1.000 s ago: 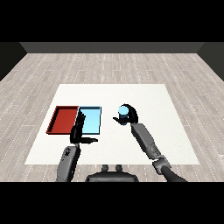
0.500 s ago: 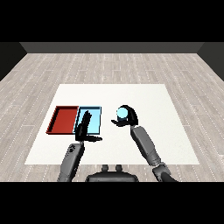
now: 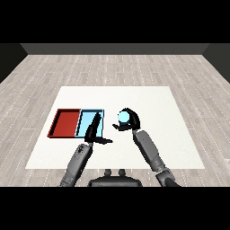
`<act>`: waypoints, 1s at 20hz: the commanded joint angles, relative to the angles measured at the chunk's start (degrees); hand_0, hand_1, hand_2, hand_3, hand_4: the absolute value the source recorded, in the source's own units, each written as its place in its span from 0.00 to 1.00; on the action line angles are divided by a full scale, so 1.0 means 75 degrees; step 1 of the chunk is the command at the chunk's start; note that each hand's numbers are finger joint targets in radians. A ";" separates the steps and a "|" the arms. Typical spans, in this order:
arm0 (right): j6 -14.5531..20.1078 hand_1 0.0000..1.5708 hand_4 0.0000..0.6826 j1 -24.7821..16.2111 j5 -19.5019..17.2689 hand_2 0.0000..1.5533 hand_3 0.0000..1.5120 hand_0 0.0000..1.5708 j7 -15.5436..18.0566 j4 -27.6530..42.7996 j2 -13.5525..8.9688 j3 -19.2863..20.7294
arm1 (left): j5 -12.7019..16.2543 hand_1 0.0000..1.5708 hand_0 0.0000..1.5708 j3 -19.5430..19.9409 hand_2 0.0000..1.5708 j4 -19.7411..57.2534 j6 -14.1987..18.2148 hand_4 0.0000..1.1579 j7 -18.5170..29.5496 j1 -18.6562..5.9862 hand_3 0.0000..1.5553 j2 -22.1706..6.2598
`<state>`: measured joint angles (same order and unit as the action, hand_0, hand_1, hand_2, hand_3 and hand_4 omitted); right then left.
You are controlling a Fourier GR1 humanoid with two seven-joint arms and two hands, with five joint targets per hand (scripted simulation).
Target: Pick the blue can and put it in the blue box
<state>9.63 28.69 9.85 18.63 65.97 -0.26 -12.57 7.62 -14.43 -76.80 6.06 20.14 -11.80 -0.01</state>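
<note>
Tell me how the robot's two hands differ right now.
The right hand is curled round the blue can, while the left hand holds nothing and has straight fingers. The right hand sits to the right of the light blue tray; the left hand overlaps that tray's near edge. Both are black hands on grey forearms.

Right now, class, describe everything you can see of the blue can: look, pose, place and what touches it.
The blue can is small, light blue and smooth, its pale round end facing the camera. The right hand curls round it, so most of its side is hidden. It sits just right of the light blue tray, not inside it. Whether it is lifted off the table cannot be told. Nothing else touches it.
</note>
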 commanded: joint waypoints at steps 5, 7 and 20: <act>-0.0096 0.90 0.96 0.0136 0.0053 0.93 0.94 0.90 -0.0008 0.0165 0.0034 -0.0051 | 0.0726 0.00 0.00 -0.1170 0.00 0.0976 0.1054 0.00 0.0046 -0.0763 0.00 0.0001; 0.0020 0.89 0.97 -0.0187 0.0048 0.93 0.93 0.89 -0.0013 0.0290 0.0034 -0.0320 | 0.0371 0.00 0.00 -0.0724 0.00 0.0909 0.0546 0.00 0.0204 -0.0254 0.00 0.0001; 0.0781 0.89 0.99 -0.0610 0.0293 0.93 0.93 0.89 0.0090 0.1139 0.0034 -0.1644 | 0.0852 0.00 0.00 -0.0841 0.00 0.1906 0.0915 0.00 -0.0121 -0.1362 0.00 0.0001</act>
<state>11.63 26.46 10.75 17.52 72.52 -0.01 -19.61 15.25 -22.47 -62.26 13.45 21.18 -21.96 -0.10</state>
